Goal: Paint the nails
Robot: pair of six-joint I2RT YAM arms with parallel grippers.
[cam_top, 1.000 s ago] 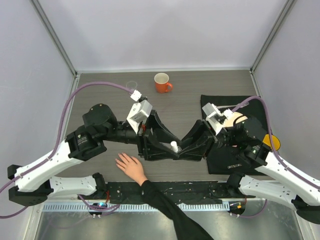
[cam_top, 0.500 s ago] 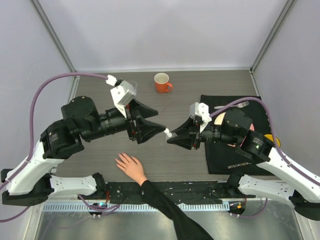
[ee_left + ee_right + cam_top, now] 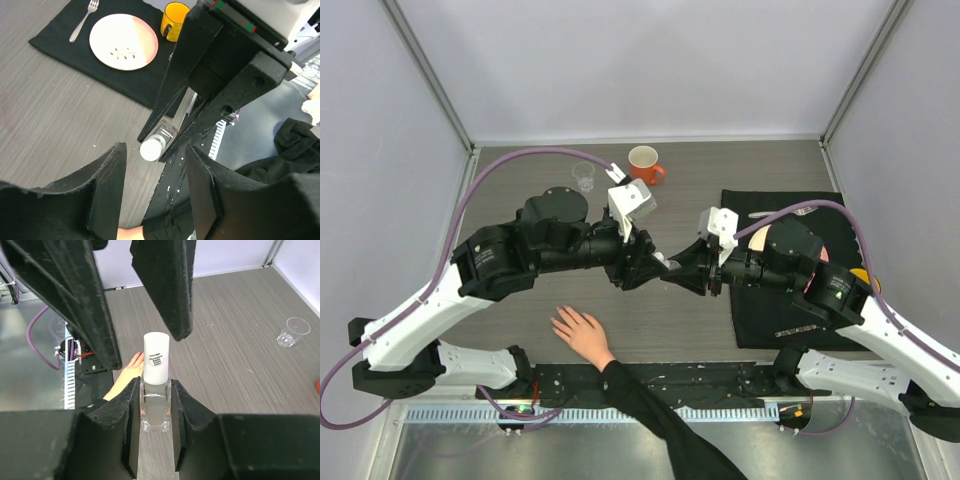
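A bare hand [image 3: 582,333] with a black sleeve lies flat at the near table edge; its nails are too small to make out. It also shows in the right wrist view [image 3: 127,374]. My right gripper [image 3: 680,272] [image 3: 155,386] is shut on a small clear bottle [image 3: 155,400] with a white cap [image 3: 156,356], held above the table. My left gripper [image 3: 648,264] [image 3: 156,156] is open and faces it. Its fingers [image 3: 167,285] stand on either side of the cap [image 3: 152,149] without touching it.
An orange mug [image 3: 643,165] and a small clear cup [image 3: 583,175] stand at the back. A black placemat [image 3: 775,320] on the right carries a plate [image 3: 123,41], a fork [image 3: 86,20] and a yellow mug [image 3: 175,21].
The right gripper lowered the bottle. The left gripper drew back, then moved in again so its open fingers flank the cap.
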